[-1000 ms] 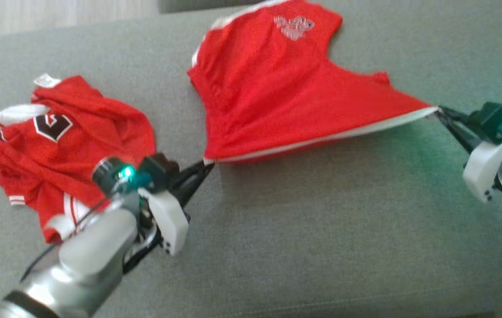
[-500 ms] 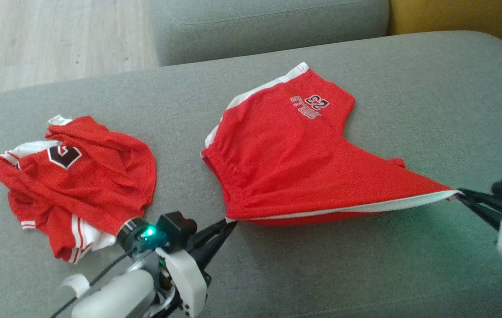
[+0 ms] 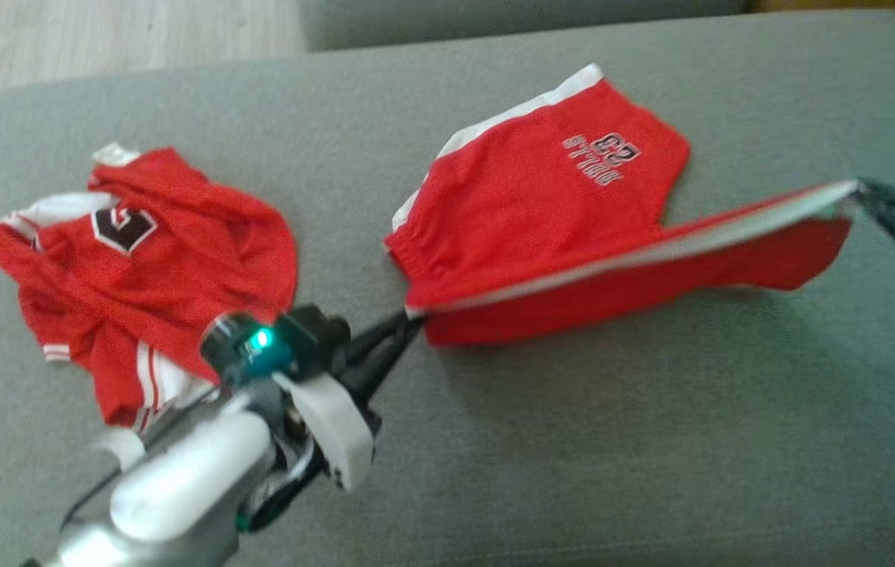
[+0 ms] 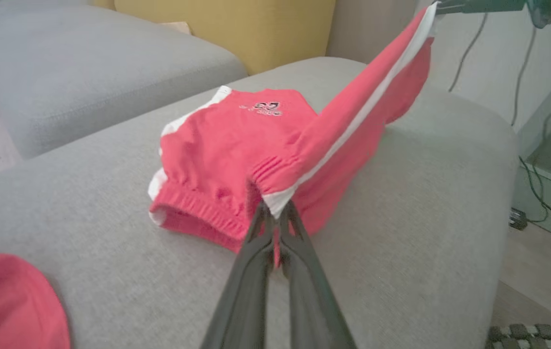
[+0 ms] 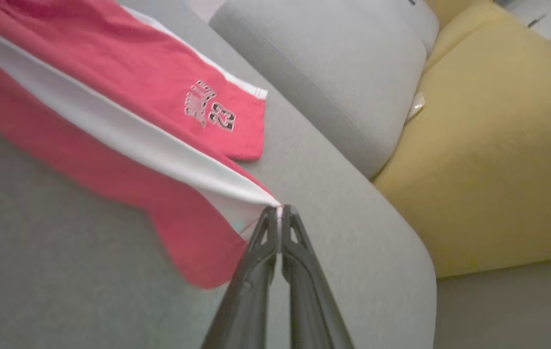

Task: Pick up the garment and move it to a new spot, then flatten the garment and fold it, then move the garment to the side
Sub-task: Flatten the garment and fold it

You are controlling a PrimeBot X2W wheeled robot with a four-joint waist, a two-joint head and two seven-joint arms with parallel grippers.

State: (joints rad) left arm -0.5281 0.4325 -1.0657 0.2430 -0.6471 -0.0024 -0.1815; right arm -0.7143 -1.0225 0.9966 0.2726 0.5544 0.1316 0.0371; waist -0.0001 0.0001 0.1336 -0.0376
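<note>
The garment (image 3: 542, 197) is a pair of red shorts with white side stripes and a "23" print, lying on the grey sofa cushion (image 3: 573, 441). My left gripper (image 3: 414, 315) is shut on the waistband corner (image 4: 275, 206) at the near left. At the right edge, my right gripper (image 3: 861, 189) is shut on the white-striped leg hem (image 5: 275, 206). The near leg is lifted off the cushion and stretched between both grippers. The far leg (image 4: 236, 135) lies flat.
A crumpled red jersey (image 3: 140, 268) with white trim lies on the cushion's left part. Another grey cushion (image 5: 333, 72) and a yellow seat (image 5: 498, 145) stand behind. Wooden floor (image 3: 101, 39) shows at the far left. The cushion's right edge (image 4: 503, 194) drops to the floor with cables.
Both grippers have raised the near leg of the shorts off the cushion, the right end higher, starting to bring it over the far leg. The head camera has shifted.
</note>
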